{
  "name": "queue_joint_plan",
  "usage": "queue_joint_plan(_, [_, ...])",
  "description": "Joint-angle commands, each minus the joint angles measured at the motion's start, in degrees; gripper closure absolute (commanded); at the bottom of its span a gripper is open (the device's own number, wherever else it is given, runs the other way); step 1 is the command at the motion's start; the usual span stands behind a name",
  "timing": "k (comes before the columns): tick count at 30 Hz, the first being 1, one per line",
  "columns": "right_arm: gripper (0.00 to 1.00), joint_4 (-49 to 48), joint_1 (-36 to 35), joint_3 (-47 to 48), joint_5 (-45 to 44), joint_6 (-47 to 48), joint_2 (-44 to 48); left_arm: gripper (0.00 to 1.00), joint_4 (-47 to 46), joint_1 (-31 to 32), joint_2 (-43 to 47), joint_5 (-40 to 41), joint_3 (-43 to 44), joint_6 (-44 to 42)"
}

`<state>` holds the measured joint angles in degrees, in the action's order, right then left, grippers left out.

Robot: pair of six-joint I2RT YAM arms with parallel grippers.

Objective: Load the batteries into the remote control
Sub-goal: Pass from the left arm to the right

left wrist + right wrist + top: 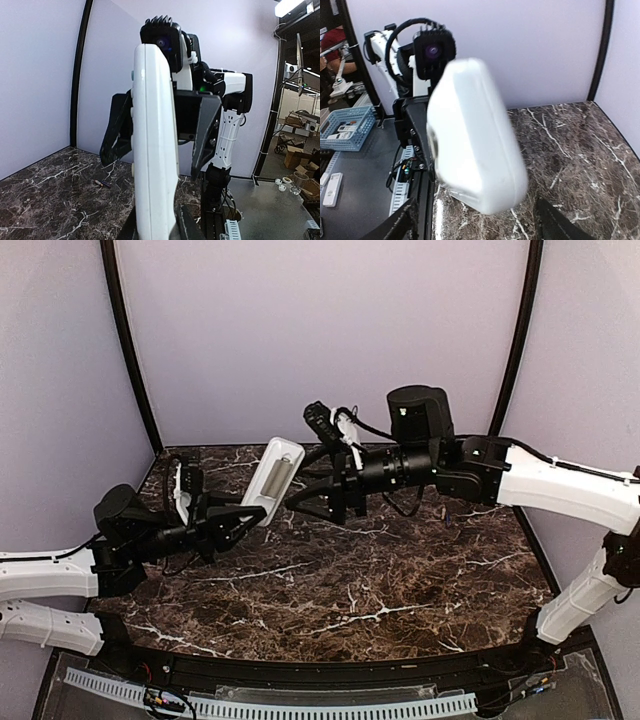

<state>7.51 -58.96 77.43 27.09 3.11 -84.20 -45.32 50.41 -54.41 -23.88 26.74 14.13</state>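
remote control (pixel 155 150): white plastic, smooth, glossy sheen on edge. table (pixel 330 590): dark marble-look slab, white veins, polished. my right gripper (pixel 310 508): matt black plastic. my forearm shell (pixel 560 485): white plastic, satin. walls (pixel 320 330): matt, pale lilac, smooth.

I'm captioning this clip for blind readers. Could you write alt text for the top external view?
The left gripper holds a white remote control tilted up above a dark marble table, an open grey battery compartment on its upper face. The right gripper reaches in from the right, close beside the remote.
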Motion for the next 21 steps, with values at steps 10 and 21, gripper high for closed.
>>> queue_joint_plan(10, [0.63, -28.62, -1.21, -5.66, 11.64, -13.68, -4.26, 1.0, -12.08, 0.34, -1.64, -0.39, -0.36, 7.15])
queue_joint_plan(21, [0.77, -24.32, -1.72, -1.84, 13.94, -12.78, -8.11, 1.0, -12.08, 0.46, -2.54, -0.9, 0.77, 6.57])
